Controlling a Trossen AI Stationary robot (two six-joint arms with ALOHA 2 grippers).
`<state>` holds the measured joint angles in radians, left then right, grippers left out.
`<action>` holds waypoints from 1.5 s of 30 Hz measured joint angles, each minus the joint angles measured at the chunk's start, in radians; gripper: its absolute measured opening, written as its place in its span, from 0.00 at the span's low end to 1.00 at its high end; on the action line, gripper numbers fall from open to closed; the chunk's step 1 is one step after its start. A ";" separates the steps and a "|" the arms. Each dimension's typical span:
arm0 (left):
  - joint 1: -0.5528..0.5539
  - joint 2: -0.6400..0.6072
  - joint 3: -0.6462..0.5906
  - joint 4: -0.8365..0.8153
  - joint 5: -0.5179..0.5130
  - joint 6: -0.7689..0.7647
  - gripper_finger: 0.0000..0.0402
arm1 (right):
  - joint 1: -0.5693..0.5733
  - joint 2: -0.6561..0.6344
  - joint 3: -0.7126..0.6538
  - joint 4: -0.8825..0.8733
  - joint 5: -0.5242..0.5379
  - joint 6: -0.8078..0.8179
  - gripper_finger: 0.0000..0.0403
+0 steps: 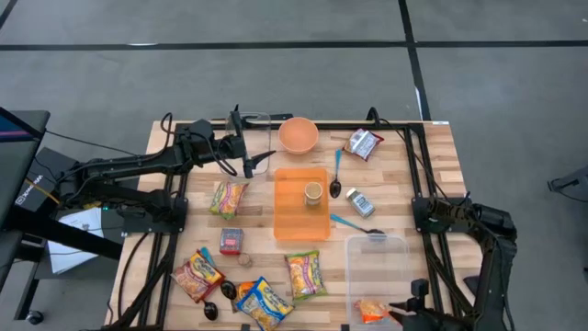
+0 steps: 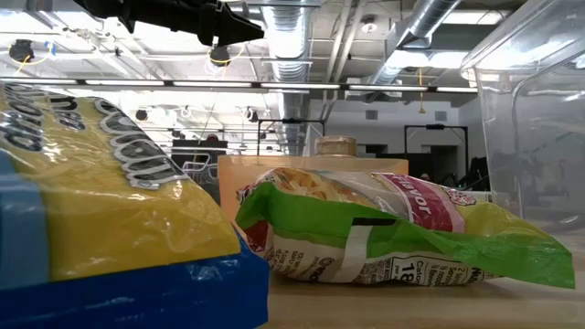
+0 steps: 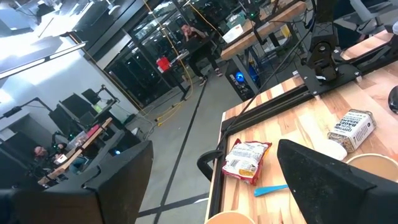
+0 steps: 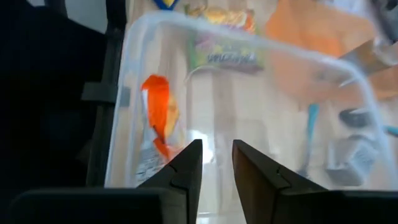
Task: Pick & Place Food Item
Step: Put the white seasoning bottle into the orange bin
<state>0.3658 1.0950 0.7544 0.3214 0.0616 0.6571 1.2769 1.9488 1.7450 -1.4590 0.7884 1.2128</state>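
An orange snack packet (image 1: 371, 311) lies inside the clear plastic container (image 1: 377, 262) at the table's near right; it also shows in the right wrist view (image 4: 158, 115). My right gripper (image 4: 217, 155) hovers over the container's near right corner (image 1: 411, 308), mostly closed and empty, apart from the packet. My left gripper (image 1: 259, 162) hangs open and empty above the table's far middle, left of the orange bowl (image 1: 298, 135) and the orange tray (image 1: 301, 207). Several more snack packets lie flat on the table, among them a yellow one (image 1: 228, 198) and a green one (image 1: 305, 274).
A small jar (image 1: 313, 193) stands on the orange tray. Blue spoons (image 1: 336, 173) (image 1: 354, 223), a seasoning jar and a red-white packet (image 1: 364, 143) lie right of the tray. A red box (image 1: 231, 241) and more packets (image 1: 197, 274) (image 1: 262, 302) lie near left.
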 joint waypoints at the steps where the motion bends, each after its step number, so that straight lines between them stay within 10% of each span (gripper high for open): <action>1: 0.000 0.000 0.000 0.000 0.000 0.000 0.84 | -0.001 0.000 0.010 -0.020 0.011 0.000 0.21; 12: 0.000 0.000 0.000 0.000 0.000 0.000 0.84 | -0.123 -0.075 0.067 -0.112 0.278 0.090 0.21; 23: 0.000 0.000 0.000 0.000 0.000 0.000 0.84 | -0.422 -0.233 0.067 -0.112 0.259 -0.102 0.21; 37: 0.000 0.000 0.000 -0.135 -0.017 0.079 0.84 | -0.915 -0.453 0.067 -0.111 -0.017 -0.341 0.23; 45: 0.000 0.000 0.000 -0.151 -0.018 0.079 0.84 | -1.249 -0.409 0.066 -0.113 -0.362 -0.503 0.53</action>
<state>0.3660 1.0946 0.7540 0.1706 0.0437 0.7365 0.0279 1.5396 1.8112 -1.5725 0.4265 0.7101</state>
